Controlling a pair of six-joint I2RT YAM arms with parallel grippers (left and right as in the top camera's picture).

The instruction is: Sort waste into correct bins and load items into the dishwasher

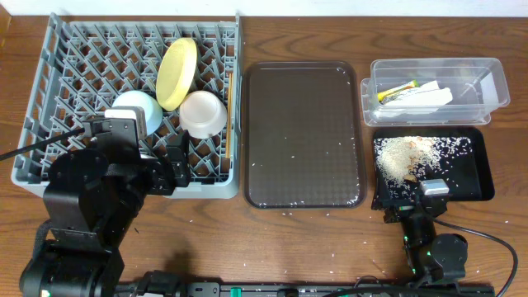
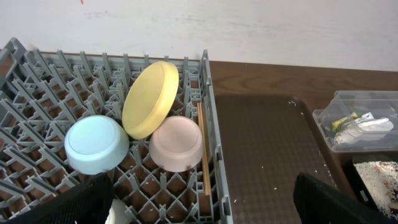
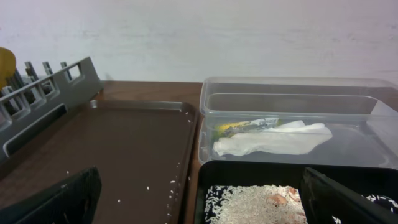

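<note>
Left gripper [image 2: 202, 180] hangs high over the near edge of the dish rack [image 1: 66, 49], jaws spread wide, nothing between them. Right gripper [image 3: 200, 174] likewise gapes empty at the near end of the black tray [image 1: 483, 186]. Racked already: yellow plate [image 1: 176, 73] on edge among the pegs, light blue bowl [image 1: 139, 109] and white bowl [image 1: 203, 113] mouth-down, chopsticks [image 1: 228, 115] lying along the rack's right wall. Bowls and plate look rigid, smooth and probably slippery, likely to chip if dropped; best taken across the rim. Chopsticks look light, stiff and prone to roll; pinch both at mid-length. Napkin [image 1: 429, 97] and wrapper [image 1: 396, 91] sit in the clear tub [image 1: 487, 82], soft and near weightless. Rice crumbs [image 1: 404, 155] heap on the black tray; stray grains dot the brown serving tray [image 1: 301, 132], too small to pinch. Overhead alone shows the whole layout, though the left arm hides the rack's near corner. Left wrist view shows the plate's lean and the bowls' bases; a white sliver by one finger may be the cup, cannot tell. Right wrist view looks through the tub wall at the napkin lying against the wrapper.
</note>
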